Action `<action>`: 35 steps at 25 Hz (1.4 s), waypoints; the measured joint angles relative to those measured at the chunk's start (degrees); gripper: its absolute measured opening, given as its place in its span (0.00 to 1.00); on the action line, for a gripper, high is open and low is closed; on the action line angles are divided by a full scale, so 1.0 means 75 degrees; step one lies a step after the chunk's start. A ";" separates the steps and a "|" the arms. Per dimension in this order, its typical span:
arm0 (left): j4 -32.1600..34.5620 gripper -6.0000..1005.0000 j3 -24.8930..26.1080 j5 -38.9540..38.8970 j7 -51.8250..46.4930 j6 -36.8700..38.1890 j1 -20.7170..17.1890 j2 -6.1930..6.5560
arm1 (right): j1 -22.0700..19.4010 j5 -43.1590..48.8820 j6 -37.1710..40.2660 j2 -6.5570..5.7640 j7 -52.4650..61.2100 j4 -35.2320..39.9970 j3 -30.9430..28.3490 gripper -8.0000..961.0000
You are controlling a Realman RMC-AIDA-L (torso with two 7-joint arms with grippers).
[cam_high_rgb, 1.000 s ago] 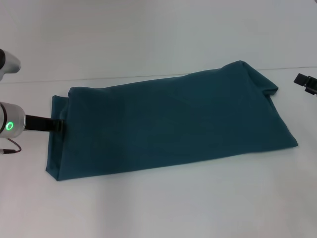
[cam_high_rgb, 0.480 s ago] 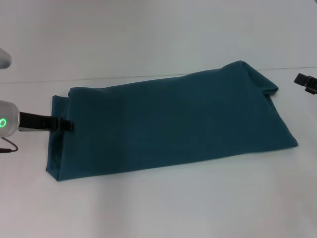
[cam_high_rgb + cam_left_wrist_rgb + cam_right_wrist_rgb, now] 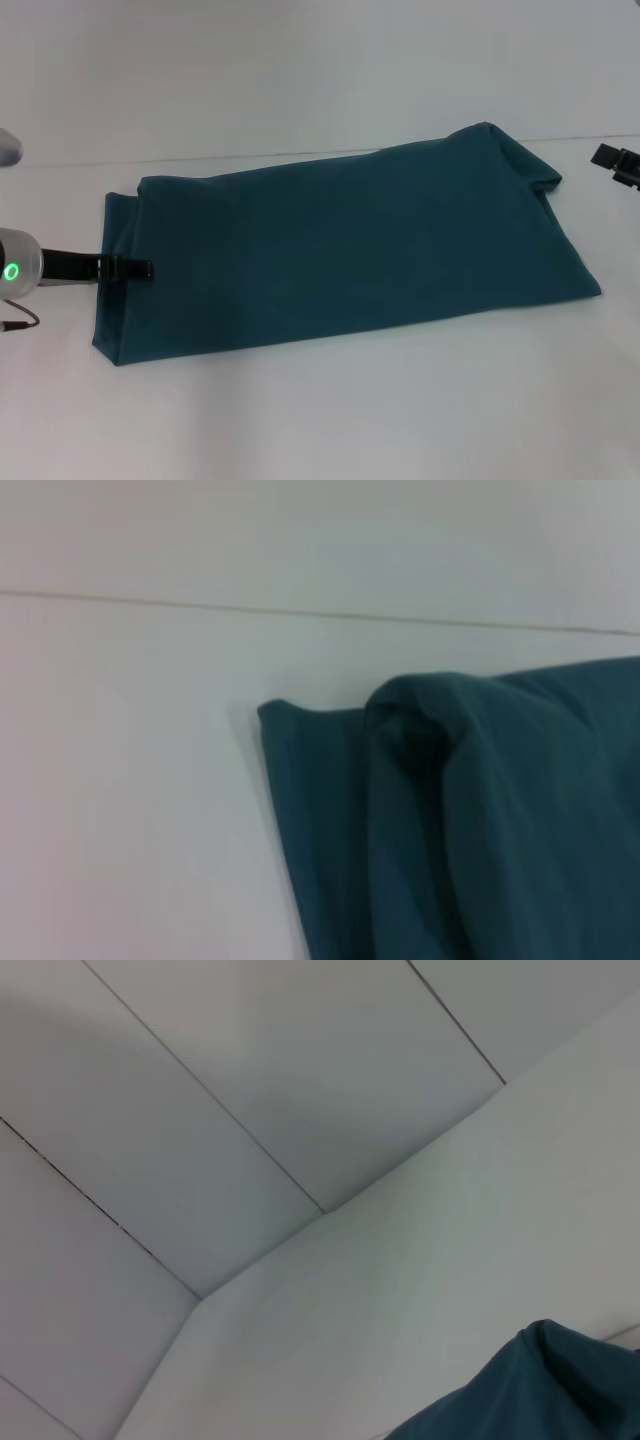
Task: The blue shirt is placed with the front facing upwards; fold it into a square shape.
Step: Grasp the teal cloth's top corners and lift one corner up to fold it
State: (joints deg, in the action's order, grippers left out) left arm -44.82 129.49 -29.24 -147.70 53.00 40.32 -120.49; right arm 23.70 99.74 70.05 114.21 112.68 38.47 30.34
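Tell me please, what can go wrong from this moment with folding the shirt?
1. The left gripper reaches over the layered left edge of the blue shirt; it may catch only the top layer, so the fold could open.
2. The right gripper is off the cloth at the far right; with that end free, a pull from the left might drag the whole shirt across the table.

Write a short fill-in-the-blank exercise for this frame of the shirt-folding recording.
1. The blue shirt is folded into a long ____ rather than a square.
2. The ____ gripper is over the shirt's end.
3. The right gripper sits at the view's ____ edge, off the shirt.

Missing words: rectangle; left; right
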 joint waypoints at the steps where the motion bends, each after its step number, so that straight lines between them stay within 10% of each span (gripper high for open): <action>1: 0.0097 0.78 0.0006 0.0001 0.0005 -0.0045 0.0035 0.0011 | 0.0011 0.0016 0.0000 -0.0001 0.0000 0.0001 0.0000 0.73; 11: 0.0443 0.93 0.0032 0.0159 -0.0053 -0.0388 0.0123 0.0034 | 0.0127 0.0108 -0.0003 0.0003 0.0000 -0.0005 -0.0002 0.73; 35: 0.0985 0.88 0.0014 0.0081 0.0187 -0.0390 0.0562 0.0094 | 0.0287 0.0283 -0.0170 -0.0021 0.0053 -0.0046 -0.0002 0.73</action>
State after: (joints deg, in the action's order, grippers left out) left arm -37.43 129.59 -28.63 -146.29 50.07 44.54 -119.78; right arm 25.85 101.87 68.78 114.05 113.08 38.13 30.32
